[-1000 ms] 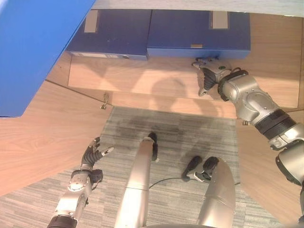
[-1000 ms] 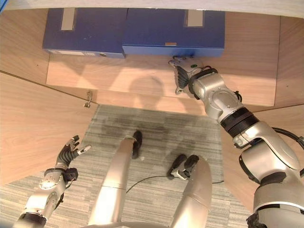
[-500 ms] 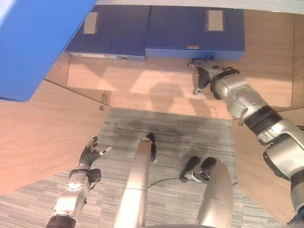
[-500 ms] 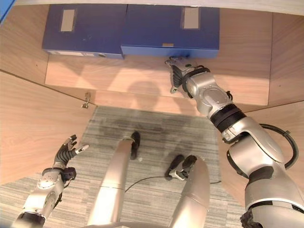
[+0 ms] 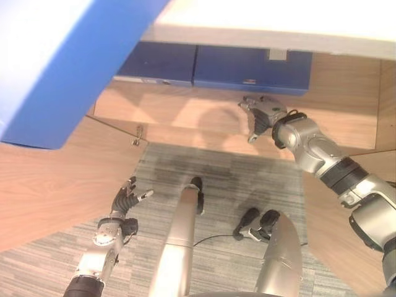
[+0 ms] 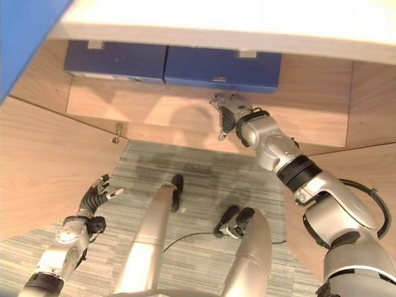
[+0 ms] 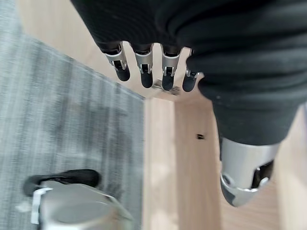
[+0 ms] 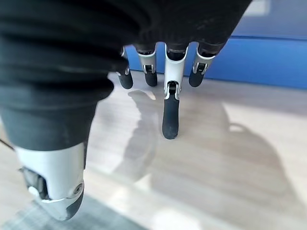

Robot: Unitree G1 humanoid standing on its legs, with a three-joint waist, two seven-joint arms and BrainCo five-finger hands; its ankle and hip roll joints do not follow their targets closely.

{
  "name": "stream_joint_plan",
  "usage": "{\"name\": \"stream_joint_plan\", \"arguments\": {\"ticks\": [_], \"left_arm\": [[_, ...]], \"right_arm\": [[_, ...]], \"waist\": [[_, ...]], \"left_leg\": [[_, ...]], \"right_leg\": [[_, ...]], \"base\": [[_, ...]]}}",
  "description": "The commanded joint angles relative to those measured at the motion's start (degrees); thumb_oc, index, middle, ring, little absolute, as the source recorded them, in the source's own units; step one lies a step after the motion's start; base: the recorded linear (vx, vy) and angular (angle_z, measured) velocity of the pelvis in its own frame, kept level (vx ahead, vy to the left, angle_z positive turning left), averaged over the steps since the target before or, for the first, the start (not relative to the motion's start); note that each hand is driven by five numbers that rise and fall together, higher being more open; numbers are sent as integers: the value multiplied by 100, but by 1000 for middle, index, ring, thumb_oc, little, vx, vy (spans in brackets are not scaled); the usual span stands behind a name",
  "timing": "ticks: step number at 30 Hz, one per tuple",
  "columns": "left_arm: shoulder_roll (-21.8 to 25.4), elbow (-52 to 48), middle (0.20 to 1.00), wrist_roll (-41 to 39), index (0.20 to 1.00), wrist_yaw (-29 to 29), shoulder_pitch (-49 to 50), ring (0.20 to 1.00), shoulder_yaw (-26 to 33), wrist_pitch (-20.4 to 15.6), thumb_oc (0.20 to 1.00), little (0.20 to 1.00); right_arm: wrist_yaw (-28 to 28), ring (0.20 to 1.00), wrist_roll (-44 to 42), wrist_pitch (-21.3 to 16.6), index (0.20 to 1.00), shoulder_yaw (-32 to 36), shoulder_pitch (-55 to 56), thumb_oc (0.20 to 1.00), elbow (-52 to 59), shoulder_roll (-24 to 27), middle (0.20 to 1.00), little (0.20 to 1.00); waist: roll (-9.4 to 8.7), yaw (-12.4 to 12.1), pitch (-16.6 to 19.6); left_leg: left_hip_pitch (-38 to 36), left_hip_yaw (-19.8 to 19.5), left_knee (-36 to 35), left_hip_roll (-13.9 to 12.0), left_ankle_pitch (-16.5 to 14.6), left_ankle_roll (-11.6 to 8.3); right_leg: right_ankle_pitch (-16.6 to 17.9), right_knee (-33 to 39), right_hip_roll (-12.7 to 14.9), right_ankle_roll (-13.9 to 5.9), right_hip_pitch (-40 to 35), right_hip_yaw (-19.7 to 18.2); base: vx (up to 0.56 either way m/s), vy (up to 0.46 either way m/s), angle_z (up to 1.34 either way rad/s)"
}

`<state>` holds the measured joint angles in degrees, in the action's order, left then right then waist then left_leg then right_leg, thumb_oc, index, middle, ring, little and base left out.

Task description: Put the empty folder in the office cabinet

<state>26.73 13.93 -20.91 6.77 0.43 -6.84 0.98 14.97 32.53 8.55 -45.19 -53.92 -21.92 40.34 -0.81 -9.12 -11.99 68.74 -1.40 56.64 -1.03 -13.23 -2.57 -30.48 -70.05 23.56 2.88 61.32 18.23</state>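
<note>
Two blue folders (image 6: 223, 65) lie flat on the cabinet shelf (image 6: 154, 108), the right hand (image 6: 229, 111) hovering just in front, fingers loose, holding nothing. Left hand (image 6: 99, 195) hangs relaxed (idle). Risk: a careless arm swing could catch the open door (image 6: 43, 161).

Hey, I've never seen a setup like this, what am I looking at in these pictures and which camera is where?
A humanoid robot looks down from two head cameras; two more cameras sit on its wrists. Its right hand hangs empty above the wooden shelf of an open cabinet, where two blue folders lie side by side at the back. Its left hand waits open over the grey carpet, beside the open cabinet door. Neither hand holds anything.
</note>
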Motion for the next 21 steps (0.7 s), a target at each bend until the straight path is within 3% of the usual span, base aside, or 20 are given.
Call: {"name": "stream_joint_plan", "arguments": {"ticks": [1, 4, 11, 14, 18, 21], "left_arm": [[80, -299, 1000, 82, 1000, -17, -83, 1000, 222, -271, 1000, 1000], [131, -203, 1000, -1, 1000, -4, -214, 1000, 61, -309, 1000, 1000], [196, -80, 1000, -57, 1000, -40, -301, 1000, -62, -330, 1000, 1000], [185, 212, 1000, -96, 1000, -97, -464, 1000, -321, -364, 1000, 1000], [23, 928, 1000, -176, 1000, -218, -719, 1000, -782, -415, 1000, 1000], [-306, 1856, 1000, -164, 1000, -282, -901, 1000, -1100, -398, 1000, 1000]], "right_arm": [[1149, 1000, -632, -587, 1000, -1204, 994, 1000, -490, -710, 1000, 1000], [976, 1000, -603, -519, 1000, -1296, 900, 1000, -978, -1003, 1000, 1000], [817, 1000, -688, -482, 1000, -1310, 820, 1000, -1491, -1295, 1000, 1000], [600, 1000, -658, -425, 1000, -1386, 857, 1000, -2237, -1670, 1000, 1000], [278, 1000, -1258, -268, 1000, -1122, 1158, 1000, -3303, -2286, 1000, 1000], [-131, 1000, -2333, -134, 1000, -408, 1530, 1000, -4354, -2932, 1000, 1000]], "waist": [[5, -181, -675], [28, -239, -772], [85, -296, -896], [97, -342, -950], [133, -354, -993], [194, -335, -949]], "left_leg": [[7, -18, -81, -138, -405, 235], [-585, 41, -749, -120, -107, 197], [-1083, 22, -1297, -76, 166, 179], [-1735, 47, -2081, -121, 543, 64], [-2627, 71, -2928, -206, 908, 13], [-3362, 106, -3618, -309, 1192, 11]], "right_leg": [[890, 930, 237, -411, -25, -626], [1164, 1537, 116, -555, -594, -448], [1419, 2047, 28, -653, -1108, -275], [1737, 2762, -165, -791, -1718, -14], [2080, 3659, -422, -848, -2599, 190], [2318, 4375, -624, -875, -3268, 284]], "base": [[-55, -6, -6], [-77, -7, -2], [-51, -14, -1], [-77, -36, 9], [-56, -39, -6], [-17, -23, -19]]}}
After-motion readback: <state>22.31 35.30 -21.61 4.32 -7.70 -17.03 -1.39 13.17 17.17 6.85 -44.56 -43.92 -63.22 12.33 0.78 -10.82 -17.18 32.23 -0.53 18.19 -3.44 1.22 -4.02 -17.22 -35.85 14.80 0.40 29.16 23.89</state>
